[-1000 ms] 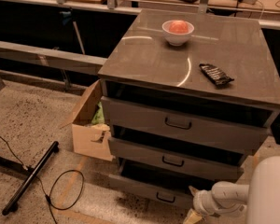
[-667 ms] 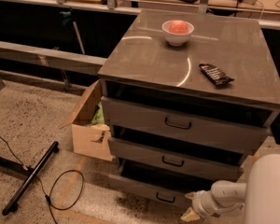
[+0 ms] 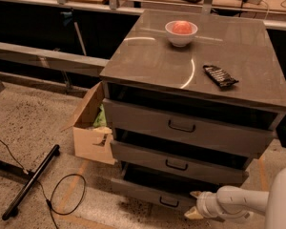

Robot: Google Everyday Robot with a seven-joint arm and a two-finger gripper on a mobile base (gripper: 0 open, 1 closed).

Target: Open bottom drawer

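A grey metal cabinet [image 3: 200,66] has three drawers, all pulled out a little. The bottom drawer [image 3: 143,191] has the slimmest front and a small black loop handle [image 3: 168,202]. It stands slightly open, with a dark gap above its front. My gripper [image 3: 194,205] sits at the end of the white arm [image 3: 238,203], low at the drawer's right part, just right of the handle. Its pale fingertips [image 3: 192,213] point left toward the drawer front.
A white bowl [image 3: 181,32] with something pink inside and a dark flat object [image 3: 220,76] lie on the cabinet top. An open cardboard box [image 3: 90,128] stands against the cabinet's left side. A black stand leg [image 3: 31,182] and a cable loop [image 3: 66,194] lie on the floor.
My gripper has shifted a little left toward the bottom drawer's handle. The drawers look unchanged.
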